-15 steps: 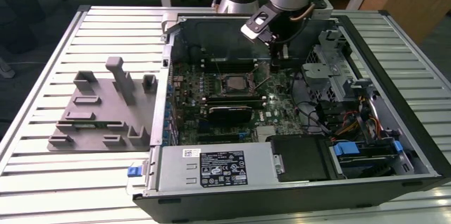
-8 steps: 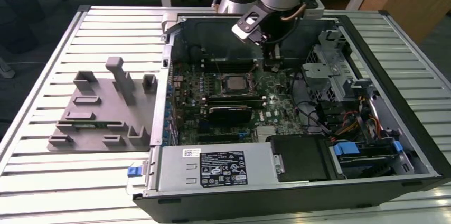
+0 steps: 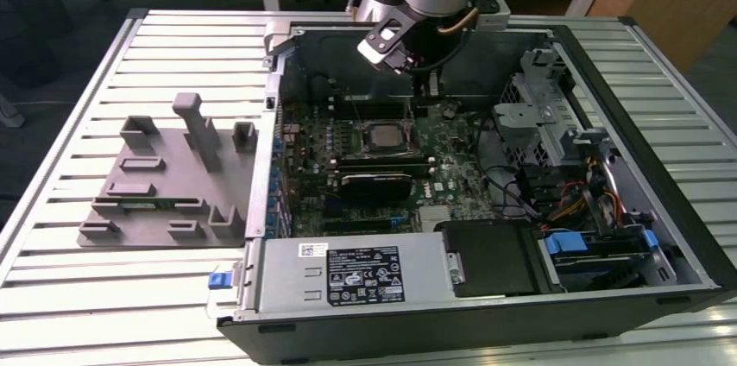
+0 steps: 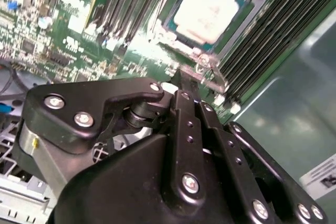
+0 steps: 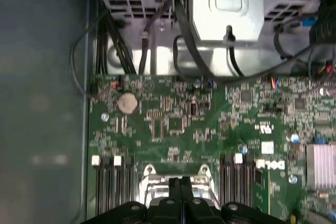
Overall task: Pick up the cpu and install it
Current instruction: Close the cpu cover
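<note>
Silver-grey cpu [image 4: 207,9] lies flat in the motherboard socket [image 5: 149,172], inside the open computer case [image 3: 461,331] on the slatted worktop [image 3: 69,297]. Jaws, pressed together and holding nothing, hang above the board. Their tips point at the socket's edge, and the cpu lies just beyond them, square, so it has no long axis.

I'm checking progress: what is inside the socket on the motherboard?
The cpu, silver top up, sits inside the socket. Whatever lies beneath it is covered and cannot be seen.
</note>
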Available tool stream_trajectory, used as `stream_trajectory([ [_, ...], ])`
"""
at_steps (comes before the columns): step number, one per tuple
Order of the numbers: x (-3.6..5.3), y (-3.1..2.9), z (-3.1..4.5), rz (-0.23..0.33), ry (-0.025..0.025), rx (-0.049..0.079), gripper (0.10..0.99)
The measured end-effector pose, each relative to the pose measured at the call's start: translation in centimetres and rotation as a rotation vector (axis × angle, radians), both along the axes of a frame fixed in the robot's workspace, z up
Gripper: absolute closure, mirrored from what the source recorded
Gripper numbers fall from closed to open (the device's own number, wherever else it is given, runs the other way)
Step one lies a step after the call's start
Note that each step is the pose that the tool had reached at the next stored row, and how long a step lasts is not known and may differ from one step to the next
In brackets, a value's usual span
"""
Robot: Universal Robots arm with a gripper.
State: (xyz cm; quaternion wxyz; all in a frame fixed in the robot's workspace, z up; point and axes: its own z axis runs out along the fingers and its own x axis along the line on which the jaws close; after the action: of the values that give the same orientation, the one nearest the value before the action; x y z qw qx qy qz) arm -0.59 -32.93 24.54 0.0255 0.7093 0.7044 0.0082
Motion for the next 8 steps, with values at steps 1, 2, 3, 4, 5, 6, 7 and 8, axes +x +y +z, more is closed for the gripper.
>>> stream_trajectory([
  [1, -0.03, 0.00, 0.00, 0.000, 0.0000, 0.000, 0.980],
  [2, -0.03, 0.00, 0.00, 0.000, -0.0001, 0.000, 0.980],
  [3, -0.03, 0.00, 0.00, 0.000, -0.0001, 0.000, 0.980],
  [4, -0.03, 0.00, 0.00, 0.000, 0.0000, 0.000, 0.980],
  [5, -0.04, 0.00, 0.00, 0.000, 0.0000, 0.000, 0.980],
  [6, -0.08, 0.00, -0.01, 0.000, -0.0001, 0.000, 0.980],
  [7, -0.22, 0.00, -0.04, 0.000, -0.0001, 0.000, 0.980],
  [8, -0.46, 0.00, -0.08, 0.000, 0.0000, 0.000, 0.980],
])
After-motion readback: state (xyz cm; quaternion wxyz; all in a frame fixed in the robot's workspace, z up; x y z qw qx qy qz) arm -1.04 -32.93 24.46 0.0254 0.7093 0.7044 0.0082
